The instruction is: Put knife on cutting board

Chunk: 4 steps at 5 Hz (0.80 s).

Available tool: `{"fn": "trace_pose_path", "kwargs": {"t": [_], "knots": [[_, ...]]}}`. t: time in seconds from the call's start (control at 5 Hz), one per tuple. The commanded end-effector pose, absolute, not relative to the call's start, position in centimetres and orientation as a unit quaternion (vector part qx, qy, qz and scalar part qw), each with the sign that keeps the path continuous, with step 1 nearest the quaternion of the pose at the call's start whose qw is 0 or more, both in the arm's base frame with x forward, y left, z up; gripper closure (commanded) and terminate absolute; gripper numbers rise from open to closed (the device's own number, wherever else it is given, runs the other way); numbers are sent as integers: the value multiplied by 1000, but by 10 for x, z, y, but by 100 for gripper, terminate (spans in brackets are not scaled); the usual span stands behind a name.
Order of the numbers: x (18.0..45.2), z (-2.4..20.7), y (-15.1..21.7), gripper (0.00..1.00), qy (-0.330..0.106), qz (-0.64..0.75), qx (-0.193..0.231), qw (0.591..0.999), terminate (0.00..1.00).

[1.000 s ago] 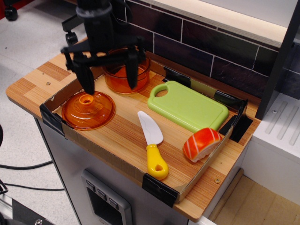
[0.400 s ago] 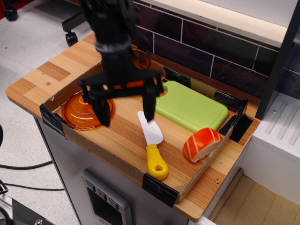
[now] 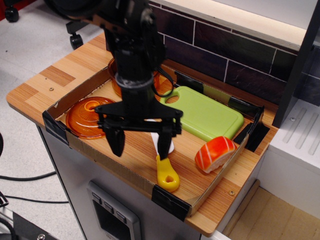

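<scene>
Knife [image 3: 168, 172]: I see it lying flat on the worktop [image 3: 35, 90], yellow handle toward the near edge, white blade running away under my gripper [image 3: 139, 142], long axis front to back.
Jaws: spread wide, empty, one finger over the blade.
Cutting board [image 3: 205, 114]: beyond the knife, apart from it.
Surroundings: wooden worktop, low cardboard rim, dark tiled wall behind.

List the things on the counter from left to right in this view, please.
Orange lid → end effector → knife → cutting board, with the sushi piece in front of its right part.
</scene>
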State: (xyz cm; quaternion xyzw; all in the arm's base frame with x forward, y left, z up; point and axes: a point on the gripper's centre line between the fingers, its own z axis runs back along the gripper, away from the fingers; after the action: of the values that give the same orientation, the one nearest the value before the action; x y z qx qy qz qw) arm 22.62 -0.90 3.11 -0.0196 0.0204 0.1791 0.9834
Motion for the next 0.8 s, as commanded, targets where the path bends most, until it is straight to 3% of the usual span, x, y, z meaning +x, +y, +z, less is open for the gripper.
{"fn": "trace_pose_path", "kwargs": {"t": [0.0, 0.4, 0.6], "knots": [[215, 34, -23, 0, 22, 149, -40, 988, 0], [224, 39, -27, 0, 39, 155, -68, 985, 0], [225, 26, -30, 0, 43, 156, -55, 985, 0]]}}
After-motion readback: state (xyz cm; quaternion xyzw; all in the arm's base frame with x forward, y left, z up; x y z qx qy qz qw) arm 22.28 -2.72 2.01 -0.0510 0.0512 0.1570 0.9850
